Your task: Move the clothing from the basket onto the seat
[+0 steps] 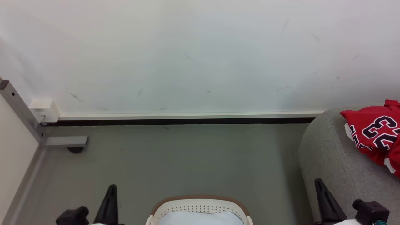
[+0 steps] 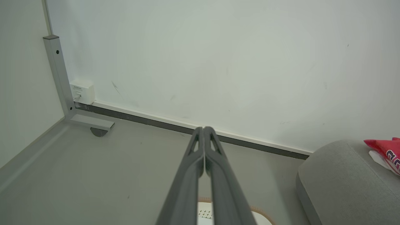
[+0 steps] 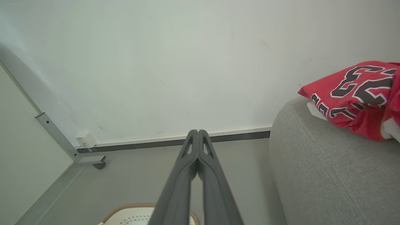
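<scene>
The cream basket [image 1: 200, 203] with a brown rim band sits on the floor at the bottom middle, and something pale blue shows inside it. Red clothing [image 1: 375, 131] with black-and-white numbers lies on the grey seat [image 1: 328, 156] at the right. My left gripper [image 1: 112, 188] is shut and empty, left of the basket. My right gripper [image 1: 318, 182] is shut and empty, beside the seat's front edge. In the left wrist view the left gripper [image 2: 203, 128] points at the wall over the basket [image 2: 261, 215]. In the right wrist view the right gripper [image 3: 197, 132] points likewise, left of the seat [image 3: 328, 175] and the clothing [image 3: 359, 93].
A white wall [image 1: 200, 56] with a dark baseboard [image 1: 187, 121] closes off the space ahead. A grey metal frame leg [image 1: 22, 109] and a white socket box [image 1: 45, 110] stand in the left corner. Grey floor [image 1: 187, 156] lies between the basket and the wall.
</scene>
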{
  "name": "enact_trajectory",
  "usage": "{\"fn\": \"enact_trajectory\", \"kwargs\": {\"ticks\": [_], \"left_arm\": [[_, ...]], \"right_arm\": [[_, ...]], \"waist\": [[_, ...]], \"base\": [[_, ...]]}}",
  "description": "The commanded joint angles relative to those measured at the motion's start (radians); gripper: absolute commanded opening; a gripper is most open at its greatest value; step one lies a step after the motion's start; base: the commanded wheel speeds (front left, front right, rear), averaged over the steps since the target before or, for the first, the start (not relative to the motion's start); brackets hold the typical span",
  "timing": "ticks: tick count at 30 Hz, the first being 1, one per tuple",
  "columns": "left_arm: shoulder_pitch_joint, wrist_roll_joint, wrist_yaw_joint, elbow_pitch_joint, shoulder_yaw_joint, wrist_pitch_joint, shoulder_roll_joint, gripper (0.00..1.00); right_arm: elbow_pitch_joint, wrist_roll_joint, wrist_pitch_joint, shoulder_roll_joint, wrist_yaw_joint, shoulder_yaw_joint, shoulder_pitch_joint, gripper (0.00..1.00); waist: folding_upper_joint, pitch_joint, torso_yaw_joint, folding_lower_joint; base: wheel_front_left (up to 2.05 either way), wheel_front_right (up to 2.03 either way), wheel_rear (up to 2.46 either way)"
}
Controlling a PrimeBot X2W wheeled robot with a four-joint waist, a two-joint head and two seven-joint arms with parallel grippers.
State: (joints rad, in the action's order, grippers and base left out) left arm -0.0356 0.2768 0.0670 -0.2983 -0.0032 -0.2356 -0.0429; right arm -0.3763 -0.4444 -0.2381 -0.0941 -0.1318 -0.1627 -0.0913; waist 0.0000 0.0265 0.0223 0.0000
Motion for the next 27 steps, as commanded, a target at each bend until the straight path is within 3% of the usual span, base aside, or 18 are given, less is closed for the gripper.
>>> {"fn": "enact_trajectory", "kwargs": {"ticks": [1, 27], "left_arm": [[-0.026, 0.046, 0.004, 0.012, 0.011, 0.011, -0.003, 0.0], [-0.041, 0.472, 0.024, 0.033, 0.041, 0.117, -0.005, 0.0]], "right_arm": [[0.021, -0.042, 0.008, -0.001, 0.0, 0.013, -0.017, 0.0], [0.059, -0.412, 0.121, 0.013, 0.001, 0.101, -0.022, 0.0]], "waist": [[0.0, 0.0, -0.001, 0.0], [0.0, -0.006, -0.005, 0.0]], "base": [[0.0, 0.0, 0.0], [0.0, 0.0, 0.0]]}}
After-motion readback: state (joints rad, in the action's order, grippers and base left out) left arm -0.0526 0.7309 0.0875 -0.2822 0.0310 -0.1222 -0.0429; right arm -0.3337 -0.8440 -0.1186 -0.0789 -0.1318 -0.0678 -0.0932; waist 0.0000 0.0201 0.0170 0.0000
